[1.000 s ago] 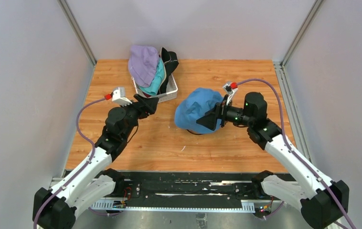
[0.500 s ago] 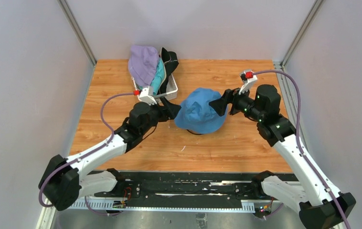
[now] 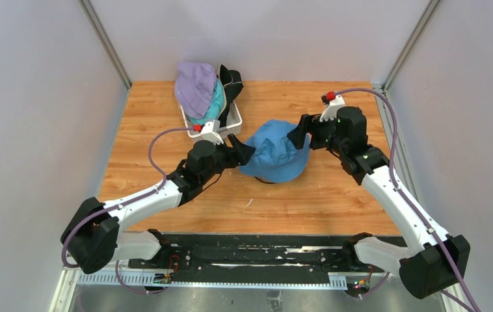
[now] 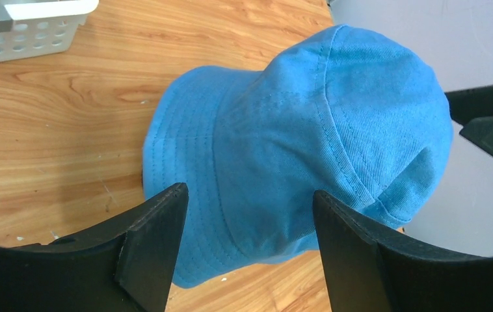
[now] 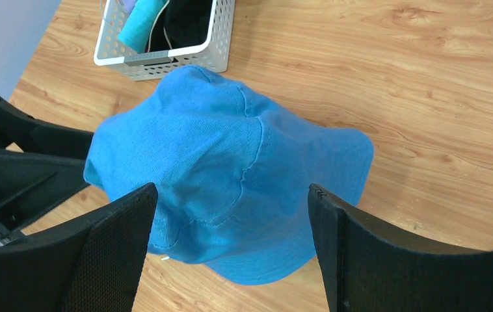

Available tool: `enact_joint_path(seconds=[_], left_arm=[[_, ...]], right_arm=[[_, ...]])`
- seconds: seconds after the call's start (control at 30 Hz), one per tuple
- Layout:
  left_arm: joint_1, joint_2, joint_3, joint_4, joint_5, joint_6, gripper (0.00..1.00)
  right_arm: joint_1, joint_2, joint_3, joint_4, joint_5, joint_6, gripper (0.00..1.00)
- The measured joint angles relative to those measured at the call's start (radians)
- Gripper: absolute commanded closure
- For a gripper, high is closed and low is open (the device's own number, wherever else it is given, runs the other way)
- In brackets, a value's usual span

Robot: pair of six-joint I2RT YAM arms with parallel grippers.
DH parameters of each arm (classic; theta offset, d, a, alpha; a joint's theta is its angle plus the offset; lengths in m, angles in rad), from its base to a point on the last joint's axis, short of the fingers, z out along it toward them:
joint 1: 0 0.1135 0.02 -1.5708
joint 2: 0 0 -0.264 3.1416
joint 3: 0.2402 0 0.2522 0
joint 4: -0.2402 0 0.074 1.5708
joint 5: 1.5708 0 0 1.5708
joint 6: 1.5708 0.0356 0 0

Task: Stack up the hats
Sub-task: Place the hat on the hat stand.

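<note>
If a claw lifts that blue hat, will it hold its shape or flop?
Probably floppy: the blue hat is stitched cloth, its brim wavy and creased. It looks light, so a pinch would likely gather fabric while the rest sags. Resting brim-down on the table, it seems unlikely to roll.

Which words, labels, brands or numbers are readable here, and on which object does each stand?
None are readable.
The blue hat, the white basket and the wooden table show no print in any view.
Any marking on the base rail in the top view is too small to tell.
</note>
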Motion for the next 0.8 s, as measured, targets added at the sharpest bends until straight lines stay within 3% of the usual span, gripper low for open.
enact_joint_path(seconds=[0.8], left_arm=[[-0.170, 0.158, 0.061, 0.082, -0.024, -0.057, 0.28]], right_arm=[[-0.039, 0.142, 0.104, 0.097, -0.107, 0.031, 0.15]])
